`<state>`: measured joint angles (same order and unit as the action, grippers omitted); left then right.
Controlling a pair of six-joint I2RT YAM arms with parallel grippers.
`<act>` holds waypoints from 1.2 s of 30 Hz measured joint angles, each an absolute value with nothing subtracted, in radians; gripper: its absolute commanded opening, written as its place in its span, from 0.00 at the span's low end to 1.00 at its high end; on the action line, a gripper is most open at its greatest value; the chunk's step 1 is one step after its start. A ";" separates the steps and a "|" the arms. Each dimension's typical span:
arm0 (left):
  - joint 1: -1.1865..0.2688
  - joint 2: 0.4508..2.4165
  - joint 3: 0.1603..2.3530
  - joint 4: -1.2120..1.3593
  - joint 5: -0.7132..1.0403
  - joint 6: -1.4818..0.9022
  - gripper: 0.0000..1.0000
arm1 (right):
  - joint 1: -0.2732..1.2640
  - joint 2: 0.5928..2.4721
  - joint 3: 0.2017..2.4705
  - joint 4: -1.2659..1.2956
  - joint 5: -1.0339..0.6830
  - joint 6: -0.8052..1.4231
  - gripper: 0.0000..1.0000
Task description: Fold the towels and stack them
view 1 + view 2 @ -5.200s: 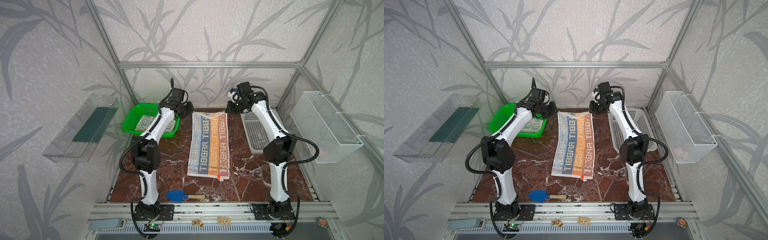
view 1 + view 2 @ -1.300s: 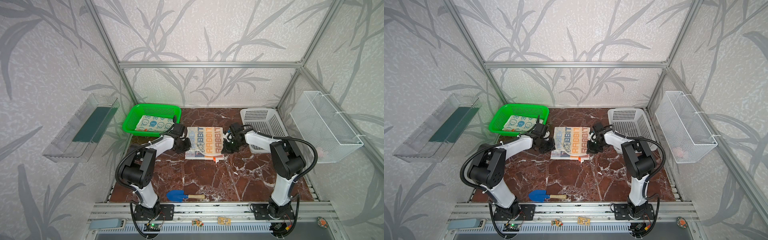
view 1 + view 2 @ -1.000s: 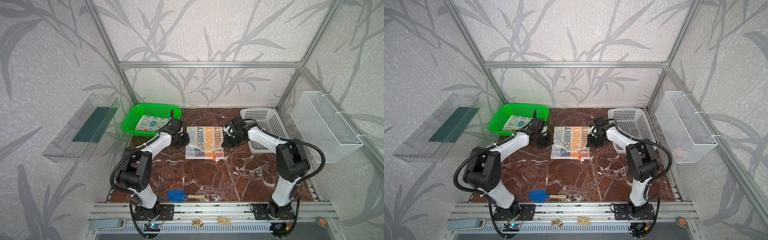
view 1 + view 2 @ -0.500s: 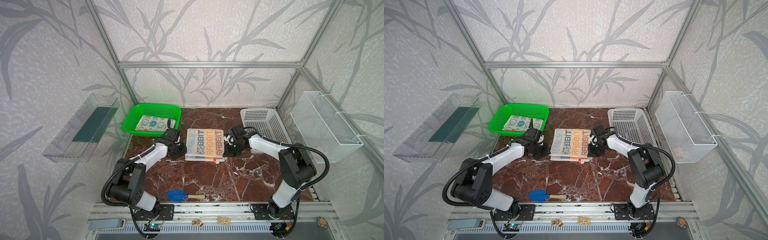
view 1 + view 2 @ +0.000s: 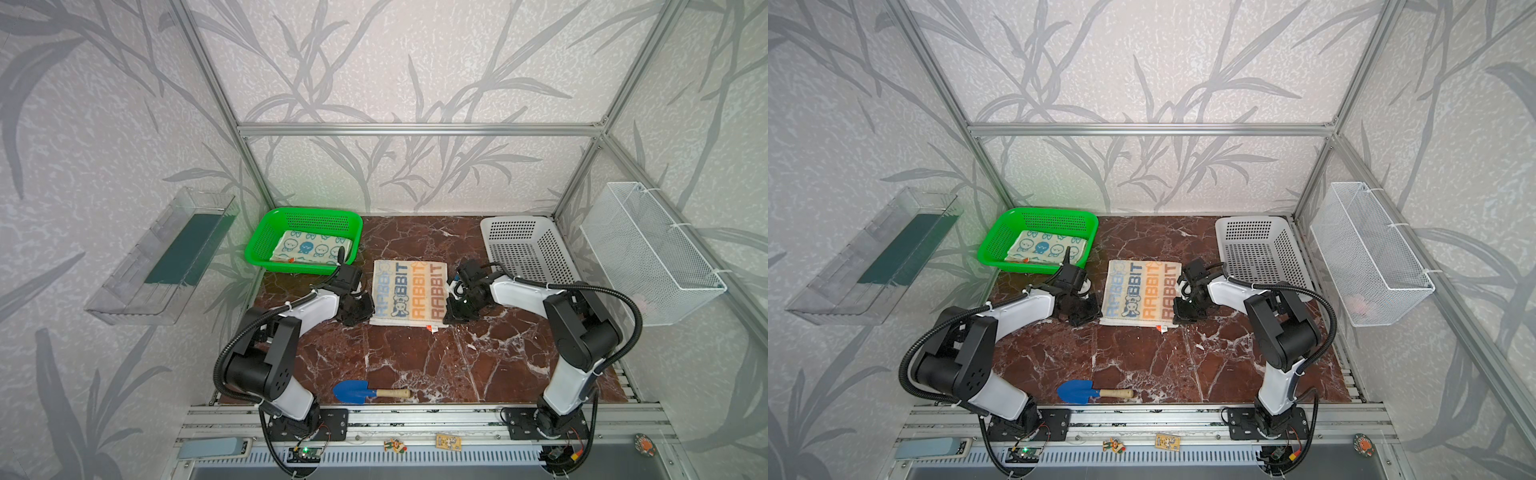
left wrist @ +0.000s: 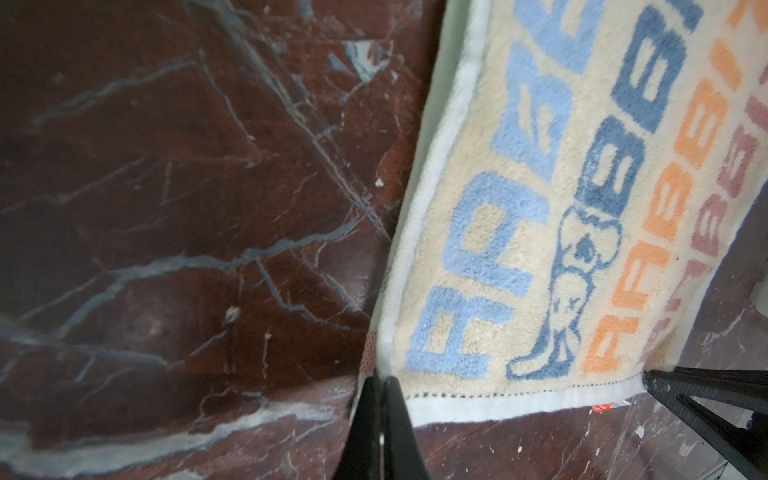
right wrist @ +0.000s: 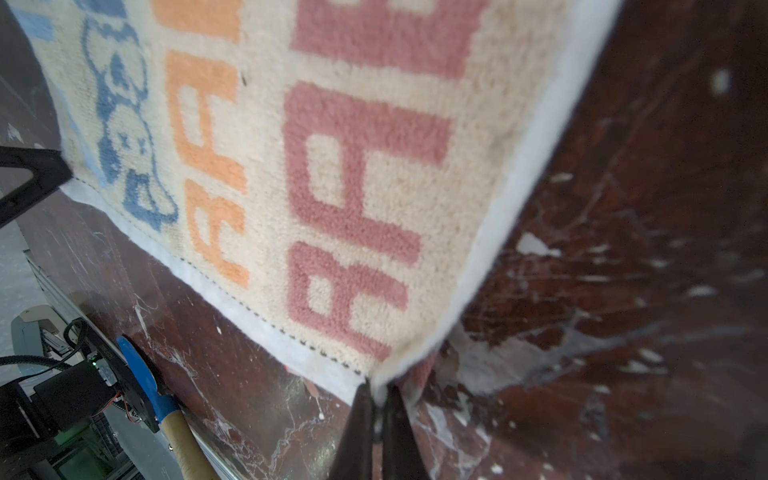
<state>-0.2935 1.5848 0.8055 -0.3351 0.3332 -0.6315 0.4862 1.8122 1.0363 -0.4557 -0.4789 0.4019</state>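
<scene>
The striped RABBIT towel (image 5: 409, 293) (image 5: 1142, 295) lies folded in half on the marble table, in both top views. My left gripper (image 5: 368, 318) (image 6: 380, 380) is shut on its near left corner. At the near right corner, my right gripper (image 5: 446, 318) (image 7: 376, 386) is shut on the white hem. Both corners sit low at the table, over the layer beneath. A cream towel with blue bunny faces (image 5: 313, 248) (image 5: 1048, 245) lies folded in the green basket (image 5: 305, 212).
A white slatted basket (image 5: 528, 249) stands at the back right, just behind my right arm. A blue trowel with a wooden handle (image 5: 365, 391) lies near the front edge. A wire basket (image 5: 648, 249) and a clear tray (image 5: 166, 257) hang on the side walls.
Both grippers have brought the towel's lifted edge forward and down over the last second. The top layer now lies flat over the lower one, with the corners at the near edge.
</scene>
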 measured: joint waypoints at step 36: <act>-0.286 1.528 1.158 -0.357 0.314 -0.635 0.99 | 0.378 1.763 1.403 -0.498 -0.553 0.380 0.99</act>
